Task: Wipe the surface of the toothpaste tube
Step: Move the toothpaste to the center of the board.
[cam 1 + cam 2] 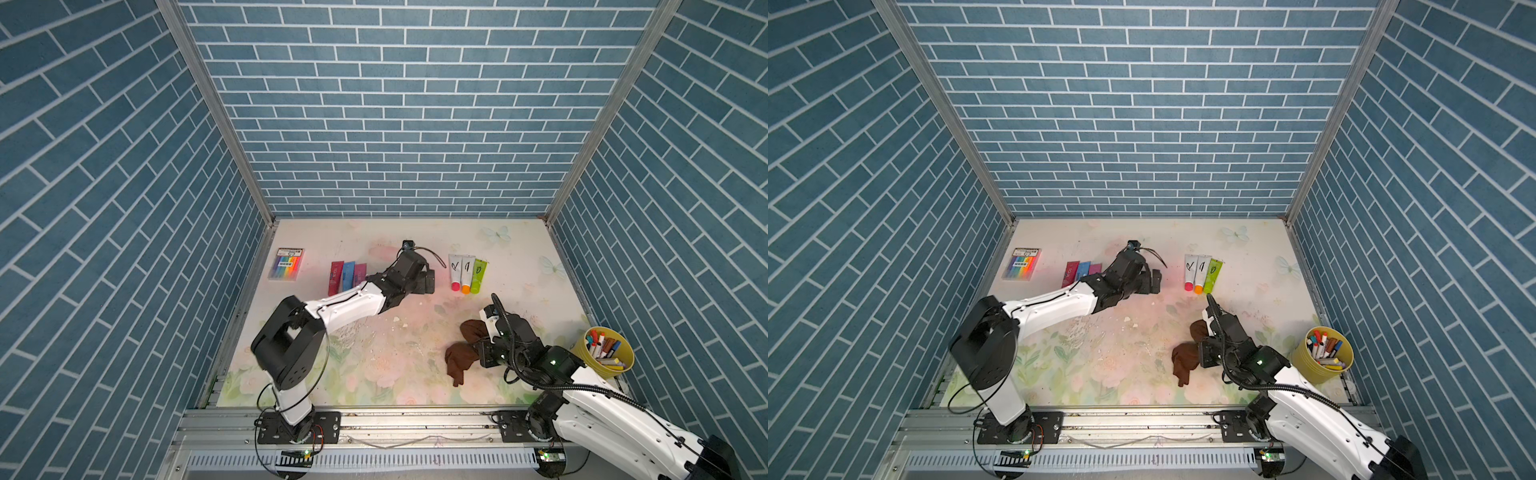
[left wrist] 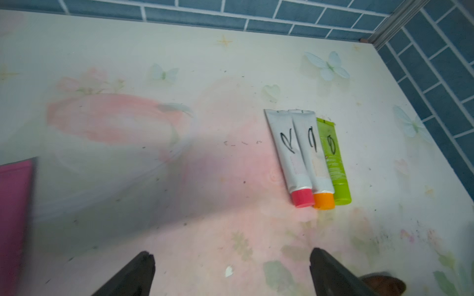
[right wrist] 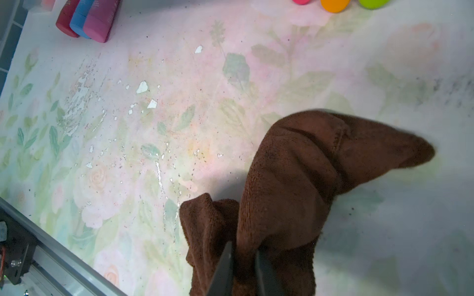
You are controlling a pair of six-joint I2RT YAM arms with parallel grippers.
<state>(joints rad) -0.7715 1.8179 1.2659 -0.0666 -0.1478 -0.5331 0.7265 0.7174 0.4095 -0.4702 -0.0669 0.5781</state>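
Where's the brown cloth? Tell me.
In both top views the brown cloth sits near-right on the table, between the right gripper's jaws, short of the tubes.

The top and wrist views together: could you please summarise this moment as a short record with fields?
tubes: three toothpaste tubes lying side by side on the table, each with black scribbles
cloth: brown cloth, bunched, partly resting on the table
left pincer: open, empty, apart from the tubes
right pincer: jaws close together, brown cloth between them
wiping contact: none; cloth lies apart from the tubes
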